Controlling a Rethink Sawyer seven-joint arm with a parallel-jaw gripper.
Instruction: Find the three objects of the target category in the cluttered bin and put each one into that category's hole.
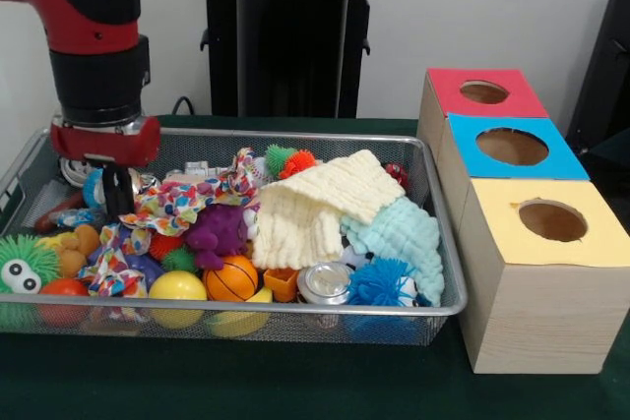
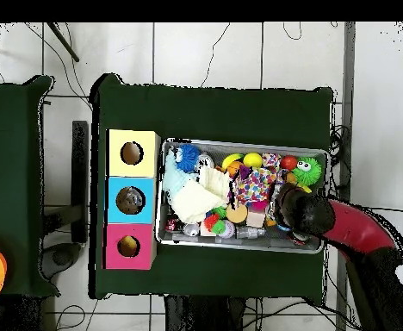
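Hand (image 1: 118, 194) reaches straight down into the bin (image 1: 433, 243).

A wire-mesh bin (image 1: 433, 233) heaped with toys and cloths sits beside red, blue and yellow holed boxes (image 1: 539, 282).

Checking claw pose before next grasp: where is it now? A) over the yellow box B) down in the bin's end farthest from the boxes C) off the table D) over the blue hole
B: the claw hangs inside the wire bin at the end opposite the three boxes.
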